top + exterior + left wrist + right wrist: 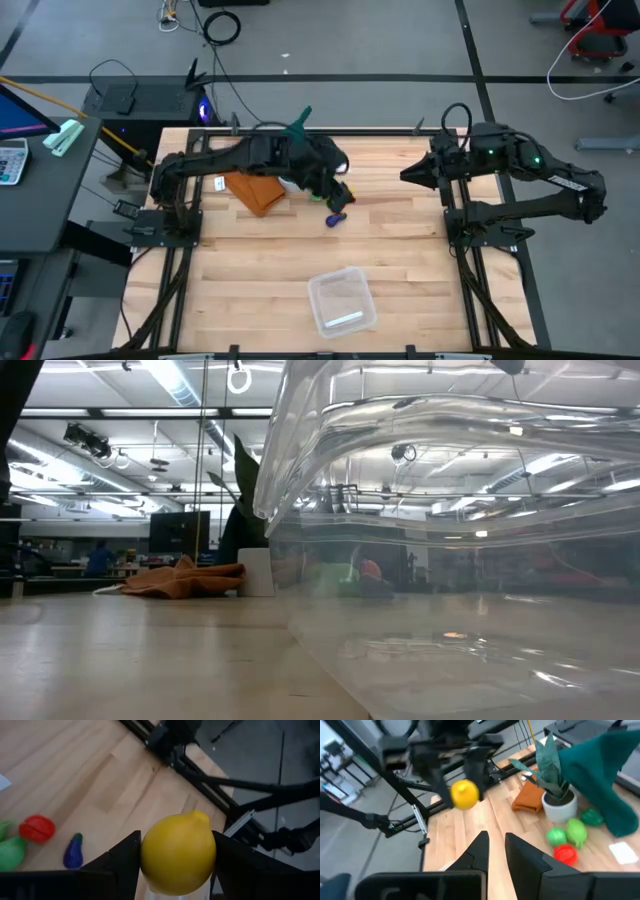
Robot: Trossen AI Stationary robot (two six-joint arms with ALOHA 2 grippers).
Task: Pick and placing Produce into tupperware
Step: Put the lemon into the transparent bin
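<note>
**Lemon in hand, container well off**

My left hand [175, 865] gripped the smooth yellow toy lemon [178, 854] between both dark fingers, jaws spread wide around its belly, lifted clear of the pale wooden tabletop [400, 250]. The clear, shallow, rounded-square plastic container [341, 301] sat near the front edge, well apart from the hand. The remaining produce lay below: a red toy tomato [37, 828], a small purple toy eggplant [73, 858], several green toy pieces [11, 853], all close to the white pot with teal-green leaves [559, 804] and the orange-brown cloth [255, 191]. My right hand [495, 851] waited at its own side, fingers nearly together, holding nothing.

Risks, as I judged them: the lemon was round and slick, held only at its widest part, so a jolt could squirt it out. Released high, it might bounce off the container's low wall.
</note>
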